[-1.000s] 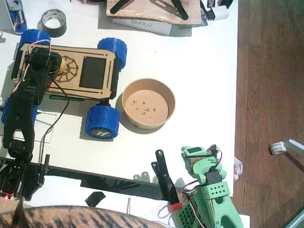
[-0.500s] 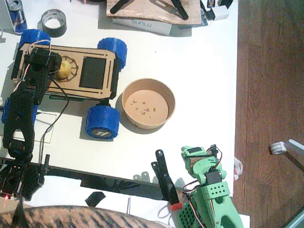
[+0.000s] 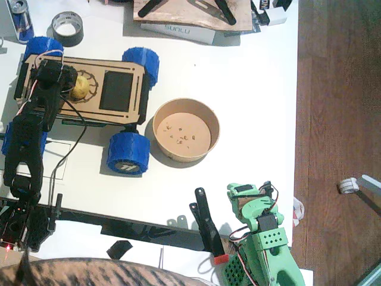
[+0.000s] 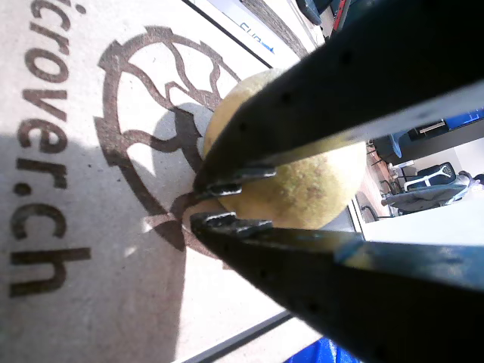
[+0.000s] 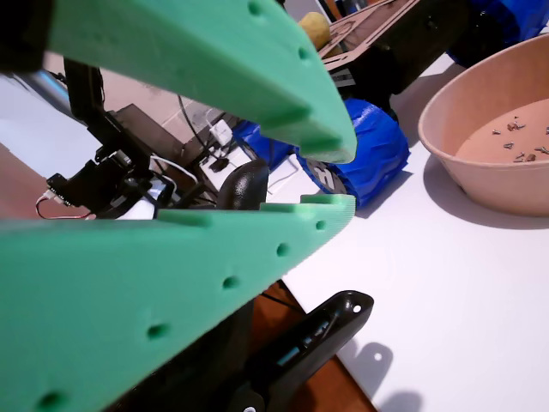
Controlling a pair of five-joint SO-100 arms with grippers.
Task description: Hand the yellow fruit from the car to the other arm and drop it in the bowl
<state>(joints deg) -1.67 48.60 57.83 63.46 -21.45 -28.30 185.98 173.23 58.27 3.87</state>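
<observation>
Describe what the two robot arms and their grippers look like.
The left arm is black, with red and white wires near its wrist and a black cable trailing off; its gripper has smooth black fingers with small stepped tips. The right arm is bright green, perforated with small holes, red wires showing; its gripper is green.

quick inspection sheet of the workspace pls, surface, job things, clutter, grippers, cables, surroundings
surface: white table.
job's things: yellow fruit on the car; bowl holds only a few small screws.
clutter: grey tape roll, can, board and box at the far edge.
grippers: left gripper fingers nearly closed in front of the fruit, gap at the tips; right gripper open, empty.
cables: black wire beside the left arm.
surroundings: wooden floor.
</observation>
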